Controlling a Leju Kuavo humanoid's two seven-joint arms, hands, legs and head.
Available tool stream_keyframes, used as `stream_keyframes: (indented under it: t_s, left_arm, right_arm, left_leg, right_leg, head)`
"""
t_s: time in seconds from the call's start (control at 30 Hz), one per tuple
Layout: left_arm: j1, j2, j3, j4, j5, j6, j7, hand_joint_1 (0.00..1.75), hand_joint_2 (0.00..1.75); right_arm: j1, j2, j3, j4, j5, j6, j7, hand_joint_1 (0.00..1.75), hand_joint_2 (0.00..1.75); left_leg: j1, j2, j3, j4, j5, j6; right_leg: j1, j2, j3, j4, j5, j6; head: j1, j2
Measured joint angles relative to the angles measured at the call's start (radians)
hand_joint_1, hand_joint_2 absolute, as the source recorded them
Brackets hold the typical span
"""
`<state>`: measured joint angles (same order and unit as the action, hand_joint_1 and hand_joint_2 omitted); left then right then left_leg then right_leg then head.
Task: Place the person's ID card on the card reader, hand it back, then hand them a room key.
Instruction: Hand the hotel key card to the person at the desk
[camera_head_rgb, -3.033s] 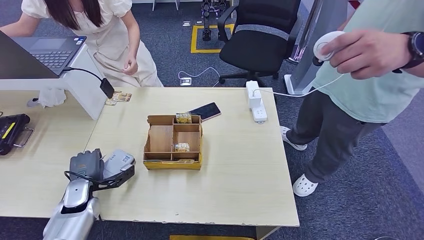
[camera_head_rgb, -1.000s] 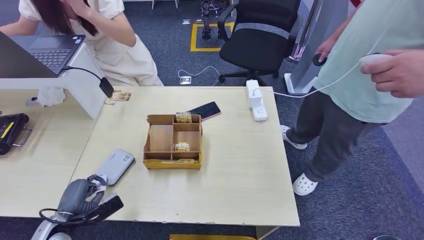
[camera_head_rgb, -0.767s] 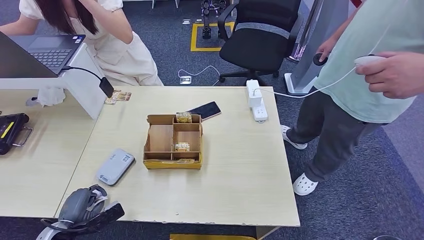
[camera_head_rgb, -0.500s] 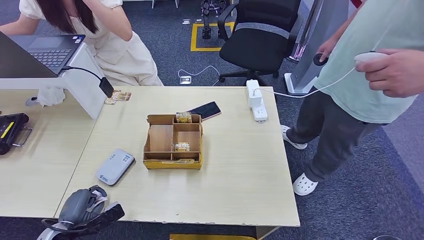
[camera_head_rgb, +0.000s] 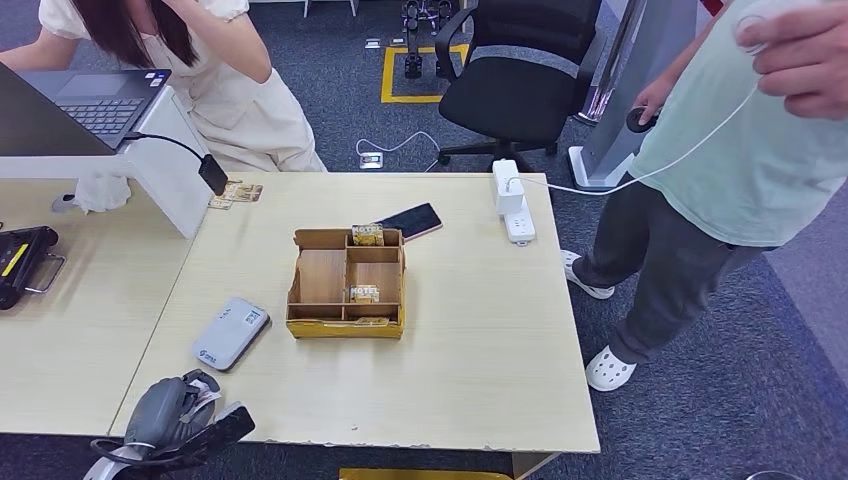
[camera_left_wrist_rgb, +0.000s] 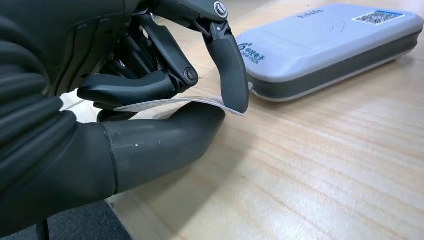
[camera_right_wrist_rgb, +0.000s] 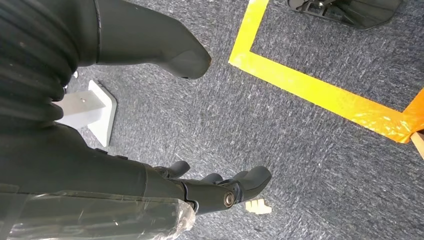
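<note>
Now the left hand (camera_head_rgb: 175, 418) sits at the near edge of the surface (camera_head_rgb: 480, 340), just short of the card reader (camera_head_rgb: 231, 333). Three seconds ago that hand was right over the reader; a second ago it had already drawn away toward the edge, and since then it has hardly shifted. The left wrist view shows why this matters: the ID card (camera_left_wrist_rgb: 175, 103) is pinched flat between the thick thumb and the darker fingers (camera_left_wrist_rgb: 230, 70), a thin pale sheet with its free edge pointing toward the reader, which lies just beyond with nothing on it.

My reading is that the reader step is finished and the card has been lifted off again, so the hand-back is the step in hand. The card is held only near one edge, so it could slip or flex when the arm swings toward a person.

Beyond the reader, the wooden organiser (camera_head_rgb: 346, 285) holds small cards marked HOTEL (camera_head_rgb: 364, 293), probably the room keys, untouched so far. A phone (camera_head_rgb: 408, 222) lies past the organiser, and a white power strip (camera_head_rgb: 510, 202) farther off to the right.

Hanging low over the carpet, the right hand (camera_right_wrist_rgb: 220, 192) holds nothing, its fingers loosely apart. One person is beyond the far side of the surface, and another stands at its right side.
</note>
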<state>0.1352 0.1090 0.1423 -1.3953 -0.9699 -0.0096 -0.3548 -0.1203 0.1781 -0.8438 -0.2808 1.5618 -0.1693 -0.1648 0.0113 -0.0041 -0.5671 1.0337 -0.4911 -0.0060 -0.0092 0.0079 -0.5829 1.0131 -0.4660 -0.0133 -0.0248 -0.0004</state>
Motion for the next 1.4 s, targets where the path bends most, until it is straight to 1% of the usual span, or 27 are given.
stream_keyframes:
  t_s: [0.17, 0.4, 0.67, 0.77, 0.9, 1.07, 1.4]
  left_arm:
    - [-0.032, -0.003, 0.003, -0.008, -0.009, 0.054, 0.019, 1.75, 1.75]
    - [-0.100, -0.016, 0.008, -0.099, -0.031, 0.071, 0.012, 1.75, 1.75]
    - [-0.142, -0.027, 0.007, -0.131, -0.097, 0.125, 0.052, 1.75, 1.75]
    - [-0.140, -0.028, 0.003, -0.139, -0.100, 0.105, 0.031, 1.75, 1.75]
    - [-0.107, -0.032, -0.030, -0.139, -0.091, 0.098, 0.001, 1.75, 1.75]
    - [-0.081, -0.045, -0.070, -0.139, -0.081, 0.103, -0.001, 1.75, 1.75]
    - [-0.078, -0.068, -0.091, -0.130, -0.078, 0.110, 0.011, 1.75, 1.75]
  right_arm:
    - [0.000, 0.000, 0.000, 0.000, 0.000, -0.001, 0.001, 0.00, 1.75]
    - [0.000, 0.000, 0.001, 0.000, 0.002, -0.001, 0.007, 0.00, 1.75]
    - [0.000, 0.000, 0.002, 0.001, 0.002, -0.001, 0.012, 0.00, 1.75]
    - [0.001, 0.000, 0.002, 0.001, 0.002, -0.001, 0.011, 0.00, 1.75]
    - [0.001, 0.000, 0.002, 0.002, 0.002, -0.001, 0.009, 0.00, 1.75]
    - [0.001, 0.000, 0.002, 0.003, 0.002, -0.001, 0.009, 0.00, 1.75]
    - [0.001, 0.000, 0.002, 0.003, 0.002, -0.001, 0.011, 0.00, 1.75]
  left_leg:
    - [0.000, 0.000, 0.000, 0.000, 0.000, 0.000]
    - [0.000, 0.000, 0.000, 0.000, 0.001, 0.000]
    - [0.000, 0.000, 0.000, 0.000, 0.001, 0.000]
    - [0.000, 0.000, 0.000, 0.000, 0.001, 0.000]
    - [0.000, 0.000, 0.000, 0.000, 0.001, 0.000]
    - [0.000, 0.000, -0.001, 0.000, 0.001, 0.000]
    - [0.000, 0.000, -0.001, 0.000, 0.001, 0.000]
  right_leg:
    - [0.000, 0.000, 0.000, 0.000, 0.000, 0.000]
    - [0.000, 0.000, 0.000, 0.000, 0.001, 0.000]
    - [0.000, 0.000, 0.000, 0.000, 0.001, 0.000]
    - [0.000, 0.000, 0.000, 0.000, 0.001, 0.000]
    - [0.000, 0.000, -0.001, 0.000, 0.001, 0.000]
    - [0.000, 0.000, -0.001, -0.001, 0.001, 0.001]
    - [0.000, 0.000, -0.001, -0.001, 0.001, 0.001]
  head:
    - [0.000, 0.000]
    - [0.000, 0.000]
    - [0.000, 0.000]
    - [0.000, 0.000]
    - [0.000, 0.000]
    - [0.000, 0.000]
    - [0.000, 0.000]
